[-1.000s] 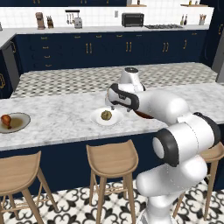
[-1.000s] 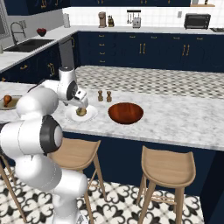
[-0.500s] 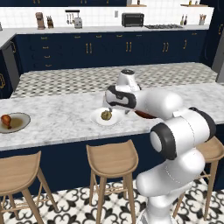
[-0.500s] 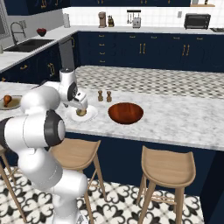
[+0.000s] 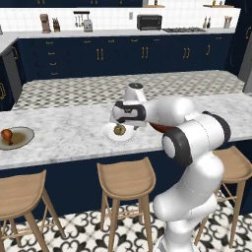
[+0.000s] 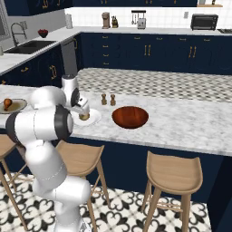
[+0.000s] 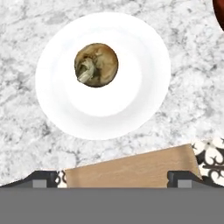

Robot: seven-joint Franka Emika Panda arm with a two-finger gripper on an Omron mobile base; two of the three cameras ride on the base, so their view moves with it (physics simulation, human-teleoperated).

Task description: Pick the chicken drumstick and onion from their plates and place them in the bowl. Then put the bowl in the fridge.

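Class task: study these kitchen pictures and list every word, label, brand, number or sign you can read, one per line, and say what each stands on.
None: no readable text anywhere.
The toaster oven and the other small appliances on the back counter are too small to show any lettering.
The white plate, onion and bowl are unmarked.
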